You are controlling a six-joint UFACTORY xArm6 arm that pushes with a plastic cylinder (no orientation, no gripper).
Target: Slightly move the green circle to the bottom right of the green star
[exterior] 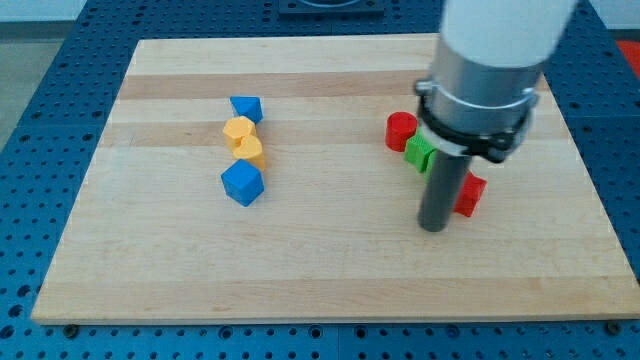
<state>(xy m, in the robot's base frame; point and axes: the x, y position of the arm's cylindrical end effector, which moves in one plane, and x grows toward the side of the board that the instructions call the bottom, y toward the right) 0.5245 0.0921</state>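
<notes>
My tip (433,227) rests on the board at the view's right, just below a green block (419,151) that is mostly hidden behind the rod; its shape cannot be made out. A red cylinder (401,131) stands to the upper left of that green block. A red block (469,195) lies just right of the rod, partly hidden by it. A second green block shows, partly hidden behind the rod; the arm's body covers the area above and right of the rod.
At the view's left centre stands a column of blocks: a blue block (246,107) on top, a yellow block (238,129), a yellow heart (250,150), and a blue cube (242,183) at the bottom. The wooden board (320,280) lies on a blue perforated table.
</notes>
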